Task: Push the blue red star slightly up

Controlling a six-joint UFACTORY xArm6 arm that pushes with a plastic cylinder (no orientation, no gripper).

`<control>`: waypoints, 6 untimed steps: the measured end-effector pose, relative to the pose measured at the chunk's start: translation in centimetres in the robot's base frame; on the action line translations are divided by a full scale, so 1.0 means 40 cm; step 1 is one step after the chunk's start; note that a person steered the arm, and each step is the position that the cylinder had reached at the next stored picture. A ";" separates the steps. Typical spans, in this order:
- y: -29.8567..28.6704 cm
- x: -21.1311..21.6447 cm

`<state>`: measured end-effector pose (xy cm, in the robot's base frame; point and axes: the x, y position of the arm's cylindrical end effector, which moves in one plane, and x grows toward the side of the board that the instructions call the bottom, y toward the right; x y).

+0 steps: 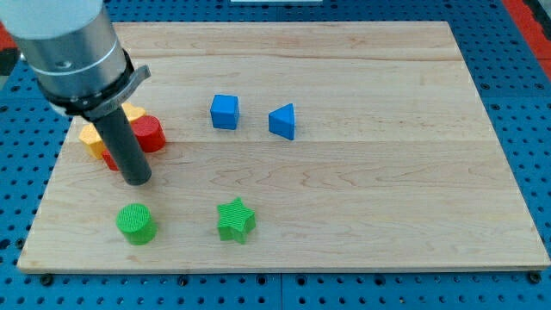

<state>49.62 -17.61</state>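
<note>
My tip (138,180) rests on the wooden board (362,198) at the view's left, just below a tight cluster of red and yellow blocks. A red cylinder (148,133) shows to the right of the rod. A second red block (109,159) peeks out at the rod's left; its shape is hidden. Yellow blocks (91,136) sit behind the rod, partly covered by it. A blue cube (225,111) and a blue triangle (282,120) lie right of the cluster.
A green cylinder (136,223) lies just below my tip near the board's bottom edge. A green star (235,219) lies to its right. The arm's grey body (69,52) covers the board's top left corner.
</note>
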 end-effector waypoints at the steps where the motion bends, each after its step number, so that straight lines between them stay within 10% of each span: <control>1: -0.016 -0.022; 6: -0.020 -0.033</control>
